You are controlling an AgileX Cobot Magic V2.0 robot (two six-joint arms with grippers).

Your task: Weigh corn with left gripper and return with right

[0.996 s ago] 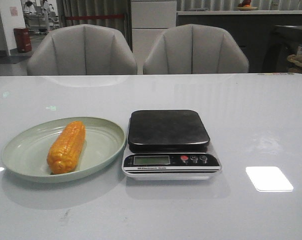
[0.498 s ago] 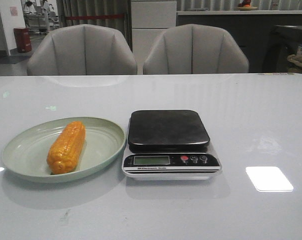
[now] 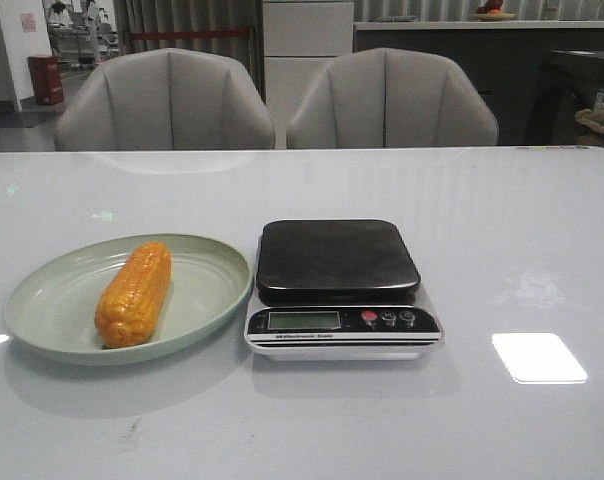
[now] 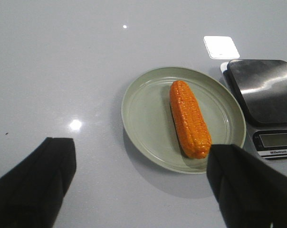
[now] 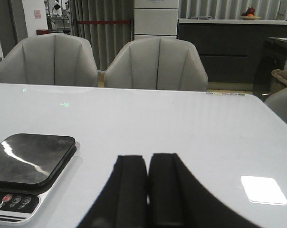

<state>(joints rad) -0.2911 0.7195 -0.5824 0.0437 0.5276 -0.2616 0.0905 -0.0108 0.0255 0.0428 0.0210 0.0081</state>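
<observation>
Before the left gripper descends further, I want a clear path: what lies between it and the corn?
Nothing but the plate's bare rim, in the left wrist view; the corn lies beyond the open left gripper.

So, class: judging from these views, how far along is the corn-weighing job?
Nothing is done yet: the corn lies on the plate and the scale platform is bare. In hand: the left gripper descends open toward the plate. Left: lifting, weighing, and the return by the right gripper, now shut.
</observation>
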